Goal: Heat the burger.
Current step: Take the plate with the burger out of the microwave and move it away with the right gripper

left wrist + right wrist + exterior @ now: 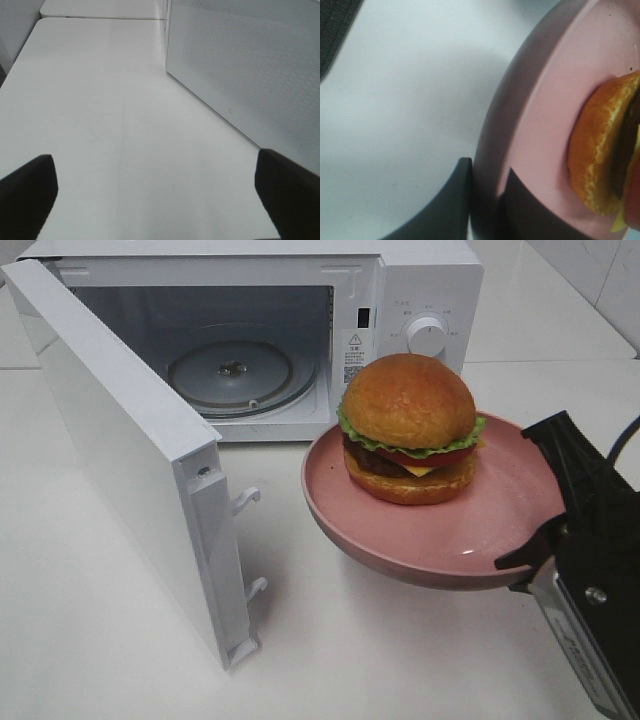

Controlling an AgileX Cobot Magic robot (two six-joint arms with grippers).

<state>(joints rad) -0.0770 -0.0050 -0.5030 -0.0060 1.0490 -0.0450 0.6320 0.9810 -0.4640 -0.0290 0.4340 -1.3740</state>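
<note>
The right hand [545, 545] pinches the pink plate [500, 515] by its rim, holding the burger [410, 428] level above the worktop [120, 640] before the open microwave [250, 330].

A kitchen-like mock-up: white microwave [250, 330] on bare white tabletop [100, 640]

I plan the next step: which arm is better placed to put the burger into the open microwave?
The right. Its pincer already grips the pink plate carrying the burger, near the microwave. The left pincer is open over bare table.
</note>
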